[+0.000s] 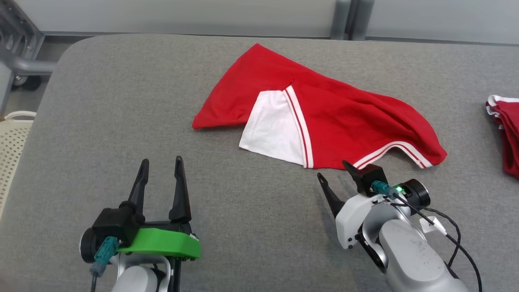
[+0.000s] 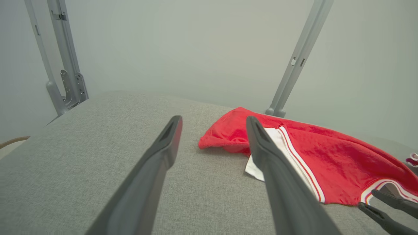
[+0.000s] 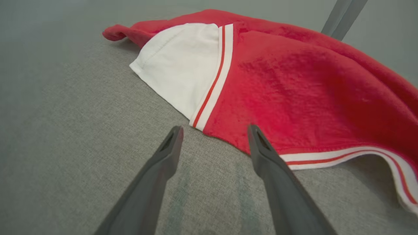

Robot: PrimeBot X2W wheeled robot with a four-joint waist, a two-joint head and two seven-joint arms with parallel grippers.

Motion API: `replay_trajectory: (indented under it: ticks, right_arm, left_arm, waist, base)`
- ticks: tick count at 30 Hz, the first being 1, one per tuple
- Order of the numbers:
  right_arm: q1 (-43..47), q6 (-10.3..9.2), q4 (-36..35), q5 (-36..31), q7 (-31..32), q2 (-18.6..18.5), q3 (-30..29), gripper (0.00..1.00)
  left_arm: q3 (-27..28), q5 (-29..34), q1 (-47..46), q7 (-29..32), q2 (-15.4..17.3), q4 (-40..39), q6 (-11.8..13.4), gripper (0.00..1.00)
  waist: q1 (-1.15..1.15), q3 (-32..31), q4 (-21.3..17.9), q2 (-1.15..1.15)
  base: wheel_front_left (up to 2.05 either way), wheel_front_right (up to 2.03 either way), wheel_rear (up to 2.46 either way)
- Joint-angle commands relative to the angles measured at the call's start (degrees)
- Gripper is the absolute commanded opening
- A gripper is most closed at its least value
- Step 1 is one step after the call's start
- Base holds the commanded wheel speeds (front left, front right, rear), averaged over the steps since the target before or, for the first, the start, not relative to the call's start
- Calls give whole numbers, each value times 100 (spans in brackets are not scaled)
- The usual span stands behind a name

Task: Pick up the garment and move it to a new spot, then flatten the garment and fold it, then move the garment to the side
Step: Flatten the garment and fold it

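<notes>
Closest to me, at the lower left of the head view, the left gripper (image 1: 161,159) stands with its two dark fingers spread apart and nothing between them, pointing up the frame over bare grey cloth. A green bracket (image 1: 162,243) sits behind its fingers. At the lower right, the right gripper (image 1: 333,168) is also released and empty, angled toward the upper left. Its fingertips reach the near hem of the red garment (image 1: 336,117), but I can't tell whether they touch it.

In the right wrist view, the right gripper (image 3: 212,129) is splayed just in front of that hem. The right-hand fingertip overlaps the red cloth of the garment (image 3: 310,85).

In the left wrist view, the left gripper (image 2: 214,119) is open, with the garment (image 2: 326,156) to the right of centre. The right gripper (image 2: 367,199) shows at the lower right corner.

The garment lies crumpled on the grey fabric worktop (image 1: 121,121), centre to upper right of the head view. It is red, with a white panel (image 1: 271,125) turned out on its left side and white-and-red striped trim.

A second red garment (image 1: 507,129) lies at the right edge, well apart from the first. A cream perforated basket (image 1: 12,142) sits off the left edge, and grey posts (image 1: 342,20) rise beyond the far edge.
</notes>
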Motion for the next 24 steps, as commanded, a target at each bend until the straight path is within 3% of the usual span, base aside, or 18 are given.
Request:
replay_trajectory:
  ticks: [1, 10, 19, 21, 23, 24]
  right_arm:
    - [-136, -1, 205, -87, -19, -23, -6, 100]
    - [-912, -2, 1587, -526, -157, -66, -209, 100]
    - [-1504, -2, 2605, -794, -158, -157, -201, 100]
    - [-1560, -2, 2779, -814, -194, -165, -236, 47]
    - [-1586, -5, 2938, -748, -223, -158, -292, 31]
    - [-1599, -5, 3010, -747, -240, -153, -283, 16]
  left_arm:
    - [42, 61, 93, 1, -53, 1, -68, 100]
    - [245, 311, 66, 2, -383, 75, -385, 100]
    - [369, 431, -9, 1, -525, 156, -569, 100]
    - [391, 453, -10, 2, -543, 175, -578, 100]
    - [422, 458, 9, 2, -554, 185, -582, 100]
    - [435, 465, 27, 2, -555, 196, -594, 100]
  waist:
    - [0, 122, 311, 0]
    - [0, 338, 859, 0]
    - [0, 485, 1066, 0]
    - [0, 484, 1067, 0]
    - [0, 470, 1041, 0]
    - [0, 455, 1017, 0]
  base:
    - [0, 0, 0]
    - [0, 0, 0]
    - [0, 0, 0]
    - [0, 0, 0]
    - [0, 0, 0]
    - [0, 0, 0]
